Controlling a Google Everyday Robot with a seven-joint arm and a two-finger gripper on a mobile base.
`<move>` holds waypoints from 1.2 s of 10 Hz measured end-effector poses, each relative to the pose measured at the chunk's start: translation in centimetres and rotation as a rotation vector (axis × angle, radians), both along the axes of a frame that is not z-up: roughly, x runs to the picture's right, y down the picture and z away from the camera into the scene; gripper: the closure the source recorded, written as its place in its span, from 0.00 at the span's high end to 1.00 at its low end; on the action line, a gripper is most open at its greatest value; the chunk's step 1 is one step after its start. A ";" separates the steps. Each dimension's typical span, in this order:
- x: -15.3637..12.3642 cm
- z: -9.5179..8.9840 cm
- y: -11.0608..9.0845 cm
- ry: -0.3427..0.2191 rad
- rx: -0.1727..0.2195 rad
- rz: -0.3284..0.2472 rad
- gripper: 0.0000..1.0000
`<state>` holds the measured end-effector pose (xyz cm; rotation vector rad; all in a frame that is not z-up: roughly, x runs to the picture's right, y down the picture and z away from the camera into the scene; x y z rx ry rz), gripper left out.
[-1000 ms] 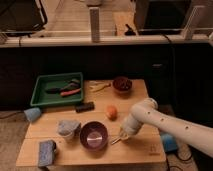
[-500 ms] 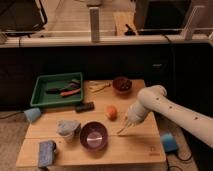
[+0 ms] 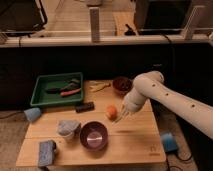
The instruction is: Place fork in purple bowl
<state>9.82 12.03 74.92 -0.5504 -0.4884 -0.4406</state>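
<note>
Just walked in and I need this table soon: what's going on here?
A robot arm is working on putting a fork in the purple bowl. Its end effector hangs well above the table, beside the orange ball, not yet over the bowl. A thin pale sliver at its tip looks like the fork. The bowl looks empty.

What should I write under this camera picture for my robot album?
Robot's gripper hangs over the wooden table, beside a round orange thing, near the purple bowl.
</note>
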 end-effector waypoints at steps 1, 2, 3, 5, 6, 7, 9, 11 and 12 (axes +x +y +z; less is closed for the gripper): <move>-0.6 -0.2 -0.4 -0.034 0.003 0.008 0.00; -1.0 -0.3 -0.6 -0.078 -0.006 0.021 0.00; -1.5 -0.6 -0.8 -0.125 -0.013 0.034 0.00; -3.2 -1.3 -1.3 -0.193 -0.007 0.029 0.00; -4.0 -1.8 -1.5 -0.223 -0.003 0.021 0.00; -5.1 -2.3 -1.5 -0.253 0.001 0.009 0.00; -8.0 -2.9 -0.9 -0.302 -0.005 -0.027 0.00; -11.0 -3.0 0.9 -0.345 -0.025 -0.074 0.00; -11.9 -2.9 1.7 -0.356 -0.035 -0.088 0.00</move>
